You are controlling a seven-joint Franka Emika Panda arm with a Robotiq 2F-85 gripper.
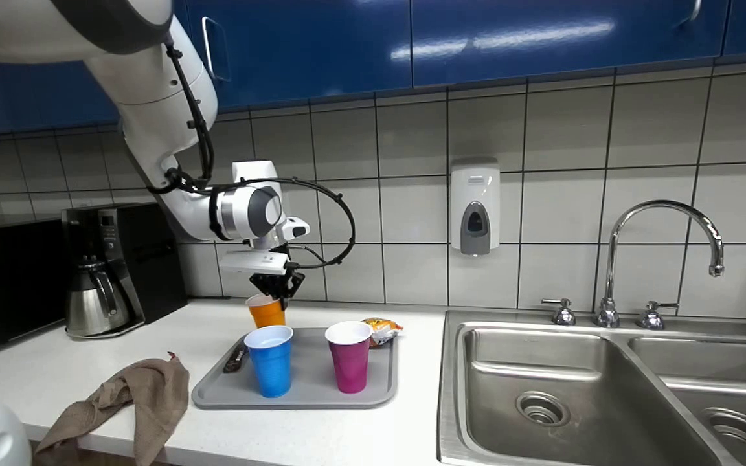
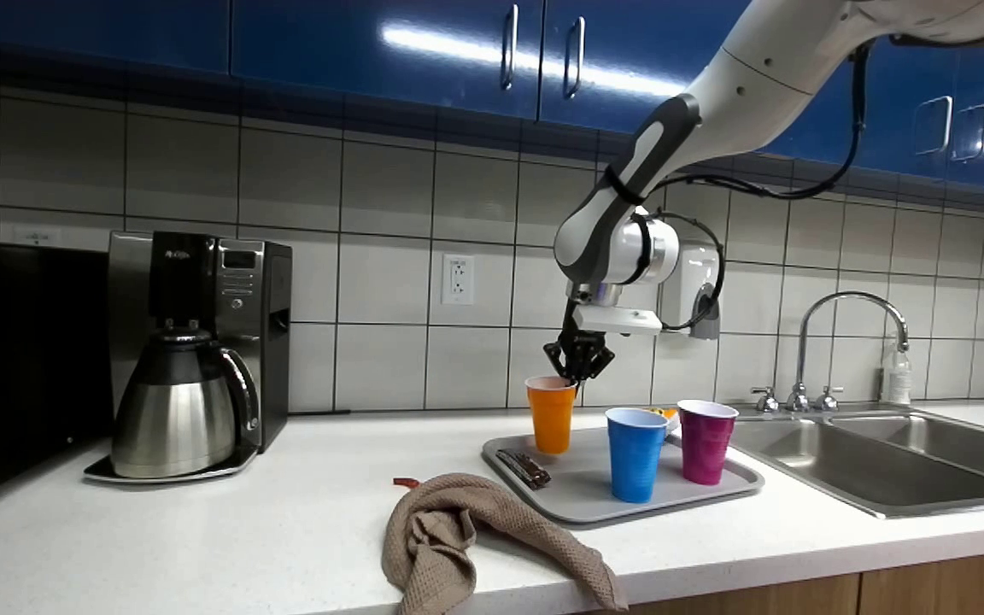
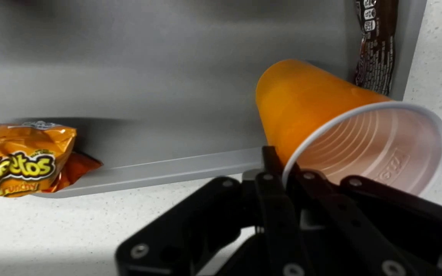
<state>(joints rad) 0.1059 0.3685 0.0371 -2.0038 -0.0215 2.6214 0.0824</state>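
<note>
White smooth jointed arm (image 1: pixel 153 110) with dark grey bands and long black cable (image 1: pixel 204 149), seen in an exterior view: stretched from the upper left corner, sloping downward past the blue glossy cabinets (image 1: pixel 308 45), then bent at the wrist, before the white tiled wall (image 1: pixel 412 210). At the end of it, pointing down, black linked gripper (image 1: pixel 284 304). Directly under, rim of orange tapered plastic cup (image 1: pixel 267 312) with white inside. Nearer to the camera, blue tapered plastic cup (image 1: pixel 271 362).

In an exterior view, near the far left corner of grey flat rectangular tray (image 2: pixel 577 483), orange cup upright or almost; not possible to tell if touching the tray. Arm from the upper right, inclined down to the left, with sharp fold at the wrist and gripper hanging vertically. Just before the cup, brown shiny wrapped bar (image 2: pixel 524 469); farther right, the blue cup and purple tapered plastic cup (image 2: pixel 705 448).

In the wrist view, gripper at the bottom edge, two slim black fingers (image 3: pixel 270 159) clenched on the thin wall of the orange cup: one outside, one inside, with the rim between. Close by, the brown bar along the tray's short side; well apart, orange crinkled snack bag (image 3: pixel 17 165) with printed word "Cheetos", lying over the long edge. Beyond, pale speckled counter (image 3: pixel 90 222).
</note>
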